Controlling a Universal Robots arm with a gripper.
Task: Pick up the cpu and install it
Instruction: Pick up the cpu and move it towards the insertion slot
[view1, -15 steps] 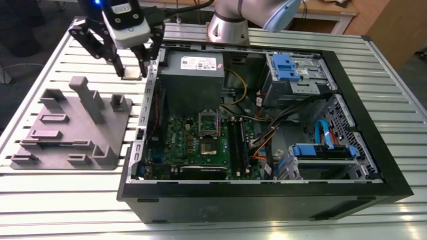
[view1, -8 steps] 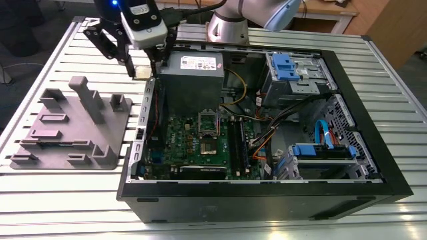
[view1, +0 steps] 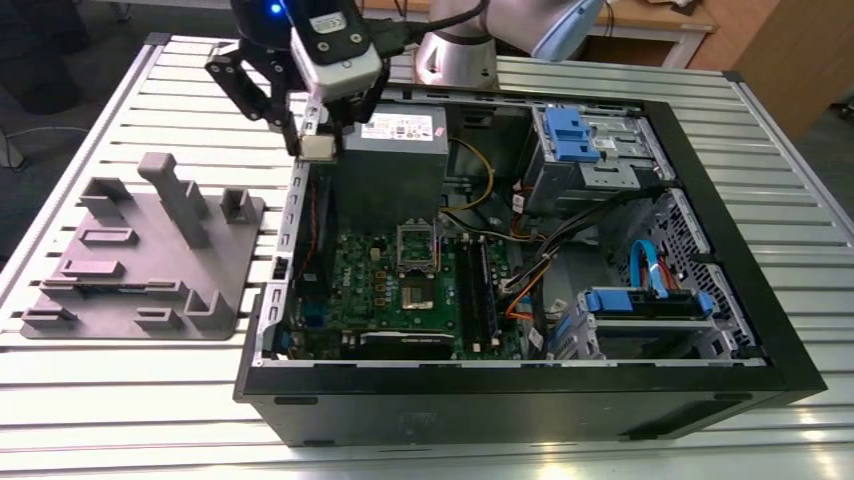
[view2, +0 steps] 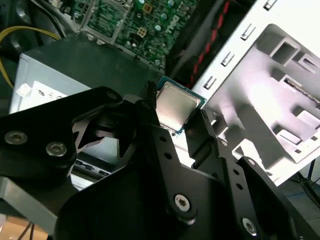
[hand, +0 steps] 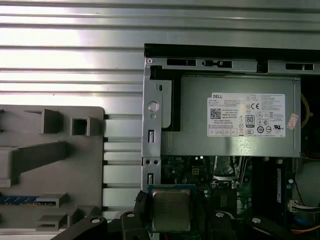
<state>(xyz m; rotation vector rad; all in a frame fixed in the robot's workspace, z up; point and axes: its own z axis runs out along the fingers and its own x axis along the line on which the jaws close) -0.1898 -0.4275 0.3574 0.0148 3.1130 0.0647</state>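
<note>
Second wrist view shows my tool clamped on the cpu, high beside the power supply. Carrying stage, I judge; the socket lies well apart and wants square, level alignment.

A slatted metal table bears a grey tray at the exterior view's left and an open computer case just beside it.
</note>
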